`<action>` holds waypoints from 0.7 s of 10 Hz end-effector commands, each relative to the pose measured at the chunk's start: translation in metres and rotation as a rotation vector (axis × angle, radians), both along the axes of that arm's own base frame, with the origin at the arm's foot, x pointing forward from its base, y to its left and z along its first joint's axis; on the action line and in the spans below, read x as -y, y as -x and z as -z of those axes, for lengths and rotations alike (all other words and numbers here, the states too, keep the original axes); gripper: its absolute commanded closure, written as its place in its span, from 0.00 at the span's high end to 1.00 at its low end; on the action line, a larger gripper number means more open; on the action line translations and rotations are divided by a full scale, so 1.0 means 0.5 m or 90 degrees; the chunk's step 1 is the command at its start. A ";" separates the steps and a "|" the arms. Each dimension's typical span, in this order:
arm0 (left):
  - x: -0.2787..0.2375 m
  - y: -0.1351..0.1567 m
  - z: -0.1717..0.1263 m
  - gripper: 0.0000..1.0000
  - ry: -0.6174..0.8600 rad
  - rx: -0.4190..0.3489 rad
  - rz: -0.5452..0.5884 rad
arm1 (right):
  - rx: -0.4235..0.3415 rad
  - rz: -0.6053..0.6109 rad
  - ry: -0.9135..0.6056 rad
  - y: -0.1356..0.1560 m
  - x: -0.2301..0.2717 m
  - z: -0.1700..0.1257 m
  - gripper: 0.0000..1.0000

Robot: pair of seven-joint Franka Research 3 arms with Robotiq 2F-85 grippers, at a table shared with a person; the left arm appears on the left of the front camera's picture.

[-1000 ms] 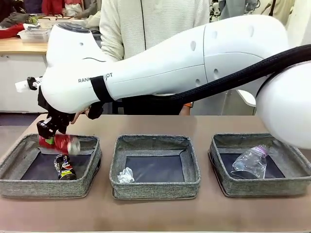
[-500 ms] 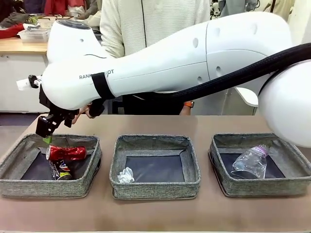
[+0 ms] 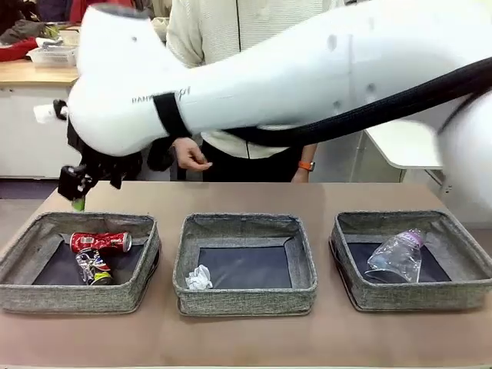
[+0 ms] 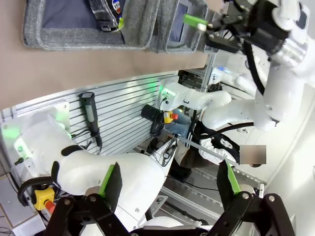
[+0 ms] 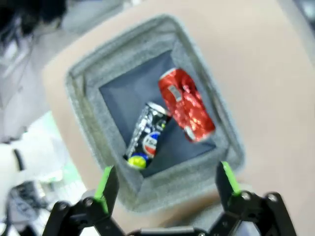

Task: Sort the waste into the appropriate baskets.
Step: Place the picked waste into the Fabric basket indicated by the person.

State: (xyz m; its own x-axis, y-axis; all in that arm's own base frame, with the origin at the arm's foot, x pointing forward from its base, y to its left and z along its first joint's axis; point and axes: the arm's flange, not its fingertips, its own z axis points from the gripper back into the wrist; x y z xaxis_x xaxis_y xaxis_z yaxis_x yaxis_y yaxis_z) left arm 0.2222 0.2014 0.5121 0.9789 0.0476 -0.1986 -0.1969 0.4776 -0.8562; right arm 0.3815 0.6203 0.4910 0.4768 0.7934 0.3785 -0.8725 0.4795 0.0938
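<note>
Brown tabletop, three grey baskets in a row. Red can (image 3: pixel 101 242) and dark can (image 3: pixel 94 268) lying in the left basket (image 3: pixel 138 296); paper wad (image 3: pixel 199 277) in the middle basket (image 3: pixel 244 301); clear bottle (image 3: pixel 396 256) in the right basket (image 3: pixel 453 296). Right gripper (image 3: pixel 75 188) above the left basket, fingers spread, empty. Left gripper (image 4: pixel 170 184) likewise released, empty. Risk: low arm sweep snagging a soft wall, dragging the basket.
</note>
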 end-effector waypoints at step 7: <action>0.003 0.004 -0.001 1.00 0.003 0.002 0.006 | 0.009 0.251 -0.036 0.168 0.226 -0.185 1.00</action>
